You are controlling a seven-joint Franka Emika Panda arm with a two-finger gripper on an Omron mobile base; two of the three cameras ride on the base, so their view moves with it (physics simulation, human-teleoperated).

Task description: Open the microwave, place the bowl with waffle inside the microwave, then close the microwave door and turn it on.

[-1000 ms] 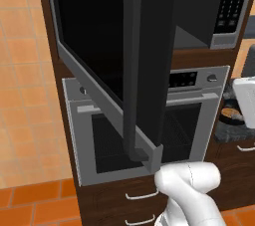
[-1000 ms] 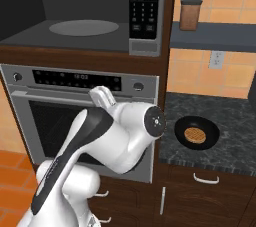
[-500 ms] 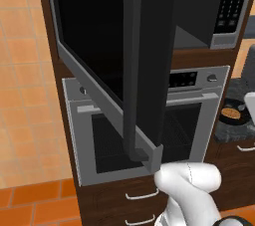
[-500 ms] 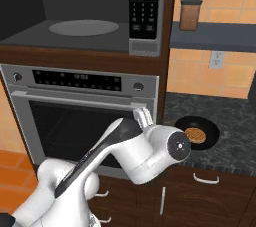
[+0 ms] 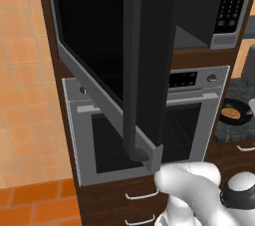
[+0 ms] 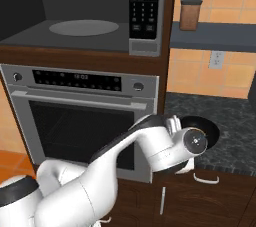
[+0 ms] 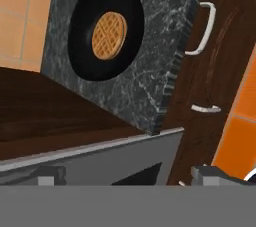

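While the pincer (image 7: 125, 175) is spread wide and holds nothing, its tips are cut off low, far from the bowl (image 7: 106, 26) with the waffle (image 7: 108, 36).

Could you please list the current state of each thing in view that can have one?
microwave door: swung wide open.
microwave: cavity empty, turntable bare.
bowl: on the dark counter, not held.
waffle: lying in the bowl.
oven: door closed.
gripper: open, holding nothing, fingers spread.
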